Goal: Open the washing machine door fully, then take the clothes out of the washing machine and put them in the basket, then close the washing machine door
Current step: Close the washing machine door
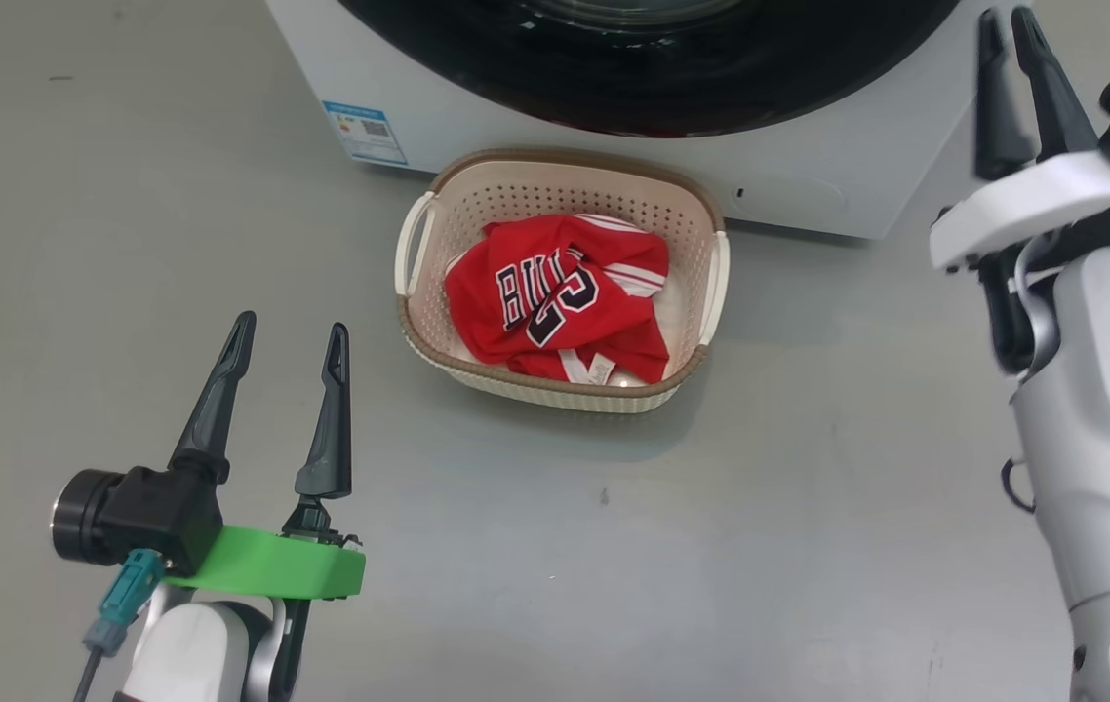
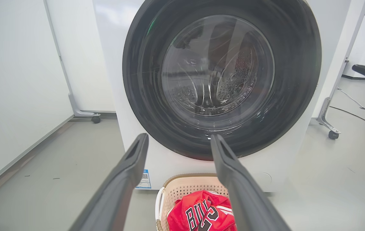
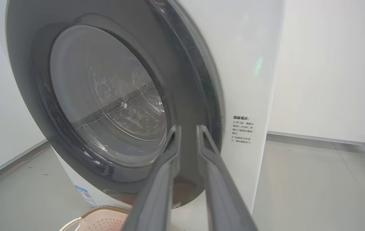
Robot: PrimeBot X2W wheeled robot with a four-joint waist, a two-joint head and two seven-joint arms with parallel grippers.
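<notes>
Presently, at the left, the left gripper [image 1: 291, 324] hangs low over the floor, fingers spread wide, holding nothing, well apart from the basket [image 1: 565, 156]. Centre: the basket stands just before the washing machine [image 1: 809, 175], the clothes [image 1: 555, 302] heaped inside it, jersey uppermost. Behind it, the washing machine door [image 1: 653, 88] appears shut against the front; no gap discernible from either wrist view. At the right, the right gripper [image 1: 1006, 15] stands raised beside the machine's right corner, fingers parted by a narrow slit, pinching nothing. Judgement: the door lies to that gripper's left, its right rim nearest; the right arm is the nearer should a final press be needed
</notes>
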